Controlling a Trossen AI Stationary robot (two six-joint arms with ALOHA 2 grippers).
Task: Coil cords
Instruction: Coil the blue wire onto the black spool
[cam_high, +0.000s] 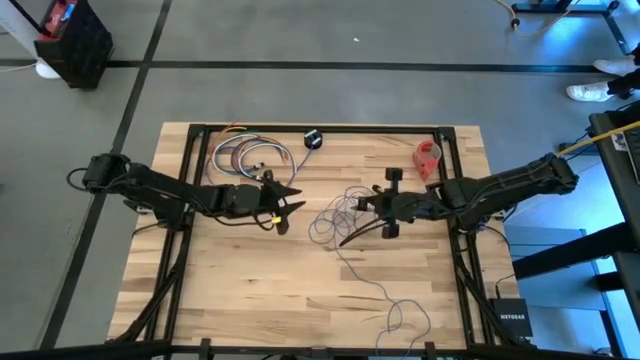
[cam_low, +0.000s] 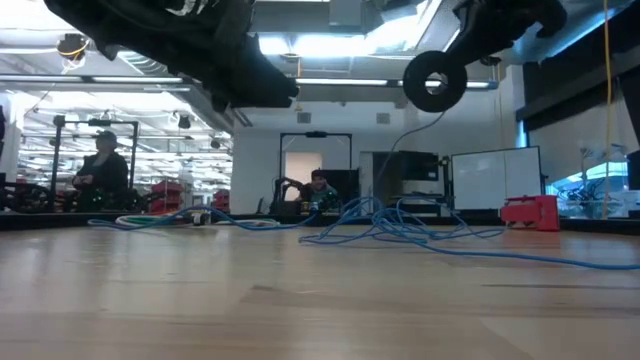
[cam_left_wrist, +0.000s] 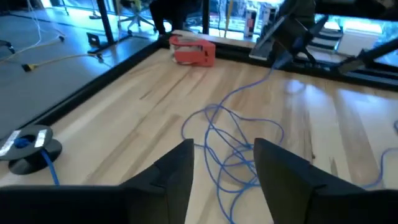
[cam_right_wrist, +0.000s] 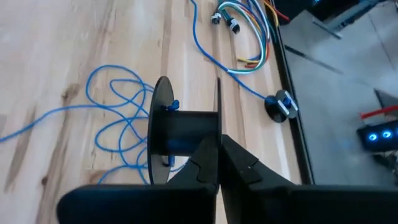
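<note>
The pale wooden-plank bench fills the middle of the high view, and its size is the first worry. The thin blue-grey cord lies in a loose tangle at the centre, with a long tail trailing to the lower edge. If I wind too fast, that tail could whip off the edge or catch on the black frame.

The tangle is the next risk. Its loops cross one another, so a pull on the wrong strand could tighten them into a knot instead of feeding cleanly.

The bundle of multicoloured cables with white ends sits in the upper left, near my left pincer. That pincer is spread wide and holds nothing, hovering left of the tangle. A careless reach could rake up those cables instead.

My right pincer, right of centre, is clamped on the rim of the black two-flanged spool, which it holds above the bench. It is an edge grip, so a tug on the cord could twist the spool out.

The small black round puck, at the upper edge, has a strand of its own that I could drag along by mistake
</note>
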